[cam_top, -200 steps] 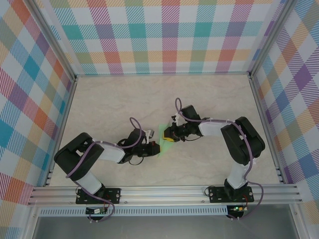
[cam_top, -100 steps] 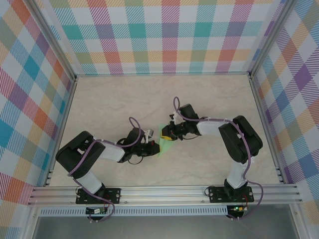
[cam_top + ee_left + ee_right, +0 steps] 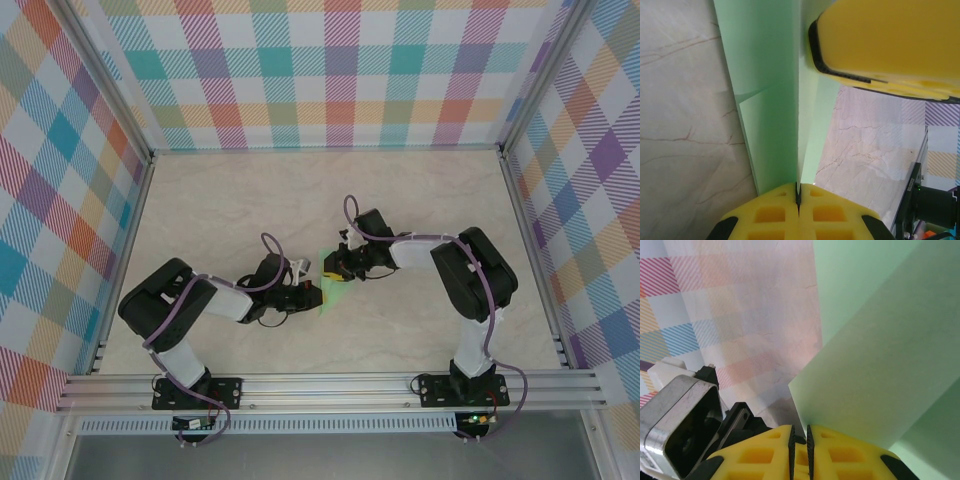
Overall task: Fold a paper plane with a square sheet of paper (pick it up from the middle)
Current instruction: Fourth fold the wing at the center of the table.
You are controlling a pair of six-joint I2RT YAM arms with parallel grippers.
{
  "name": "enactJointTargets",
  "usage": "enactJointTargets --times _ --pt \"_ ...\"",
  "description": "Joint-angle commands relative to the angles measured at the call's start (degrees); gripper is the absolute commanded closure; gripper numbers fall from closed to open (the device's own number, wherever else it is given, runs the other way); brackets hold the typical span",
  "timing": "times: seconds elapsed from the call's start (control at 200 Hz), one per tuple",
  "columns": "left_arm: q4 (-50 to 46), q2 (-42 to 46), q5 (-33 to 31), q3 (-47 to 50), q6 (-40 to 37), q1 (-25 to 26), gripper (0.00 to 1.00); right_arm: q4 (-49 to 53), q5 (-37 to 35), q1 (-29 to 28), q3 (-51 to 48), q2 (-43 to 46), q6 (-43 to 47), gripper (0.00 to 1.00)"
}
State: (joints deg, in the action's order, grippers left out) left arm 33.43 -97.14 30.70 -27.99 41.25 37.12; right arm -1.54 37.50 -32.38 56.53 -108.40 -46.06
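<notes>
Two sets of fingers, one paper plane [image 3: 330, 287]: left fingers [image 3: 771, 216] pressed together on its centre crease, right fingers [image 3: 765, 456] slightly apart over a wing, the left ones likely steadying it over the counter [image 3: 430, 200].

Lab test cell: aluminium frame [image 3: 330, 388], plaid walls [image 3: 330, 70].

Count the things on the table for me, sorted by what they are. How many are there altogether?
Green paper plane: 1
Robot arms: 2, the left arm and the right arm
Yellow end effectors: 2, the left end effector and the right end effector
Total: 5
</notes>
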Motion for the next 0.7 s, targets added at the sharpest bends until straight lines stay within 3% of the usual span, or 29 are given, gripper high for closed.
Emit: enactJointTargets --times 0.0,0.33,0.695 --pt "-0.11 -2.1 0.68 -0.75 0.33 -0.71 0.99 1.59 -2.11 -0.34 0.96 -0.76 0.71 0.83" --pt "0.26 -3.62 2.43 -1.18 2.47 -1.97 1.0 1.22 1.68 -0.31 1.82 -1.14 1.78 0.82" --pt "-1.07 -4.11 1.74 -1.11 2.7 -2.06 0.99 2.29 -0.85 -0.31 3.14 -3.59 2.46 0.82"
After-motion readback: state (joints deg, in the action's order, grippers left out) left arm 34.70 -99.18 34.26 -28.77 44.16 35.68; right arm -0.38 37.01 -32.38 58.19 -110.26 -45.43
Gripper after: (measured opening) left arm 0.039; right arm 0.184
